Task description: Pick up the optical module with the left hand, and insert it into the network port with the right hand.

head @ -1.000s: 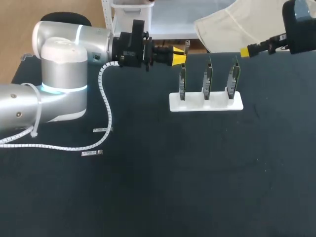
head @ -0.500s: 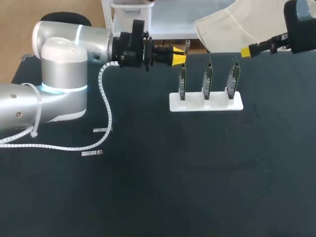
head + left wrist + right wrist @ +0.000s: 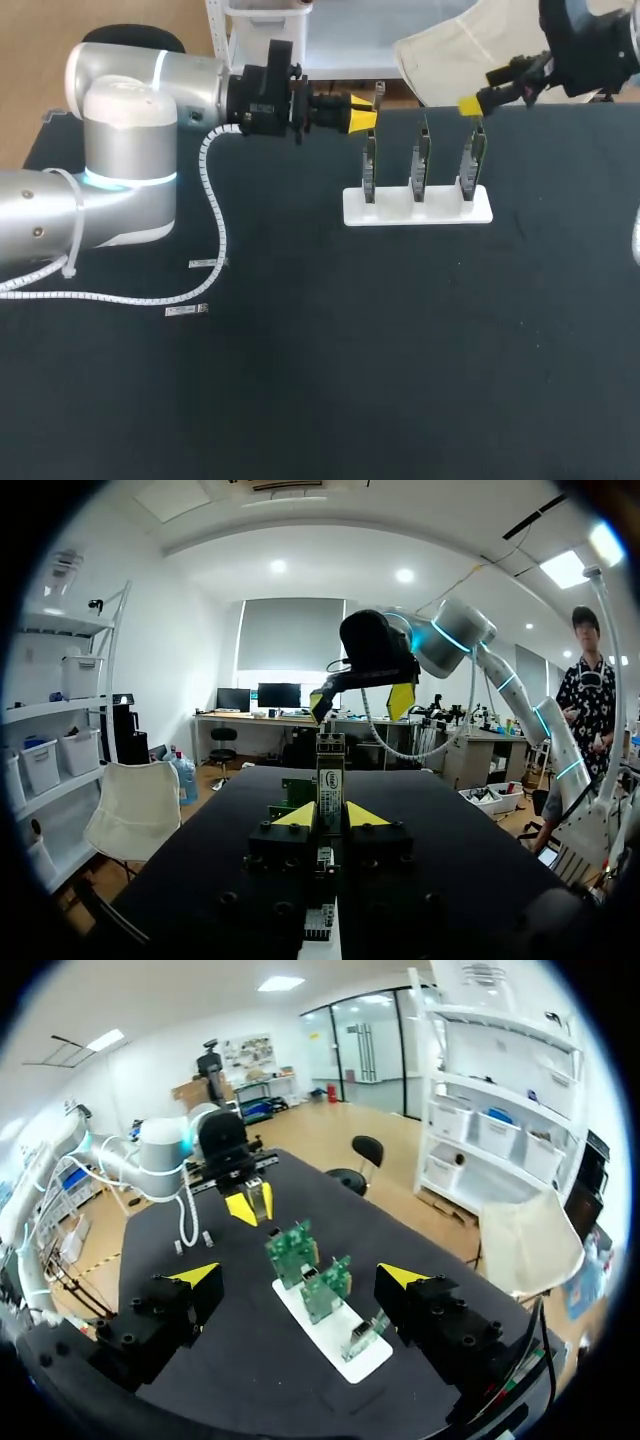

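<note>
Handover stage: one optical module held by the left pincer, right pincer empty.
Head view: one white holder [image 3: 418, 208] carries three upright boards [image 3: 421, 158]. My left pincer [image 3: 362, 114], just beyond the holder's left end, clamps the optical module [image 3: 379, 96]. My right pincer [image 3: 483, 90] hangs above the holder's right end, fingers apart. Left wrist view: the module [image 3: 329, 765] is pinched between both tips. Right wrist view: the pincer gapes over the holder. Next, I judge, the right pincer takes the module's free end and aligns it with a network port, too small to discern.

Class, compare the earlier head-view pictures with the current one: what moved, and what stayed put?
The right claw swung leftward and now hangs open near the rightmost circuit board. Nothing was taken or released. The left claw stayed put, shut on the module; the white stand did not move.
</note>
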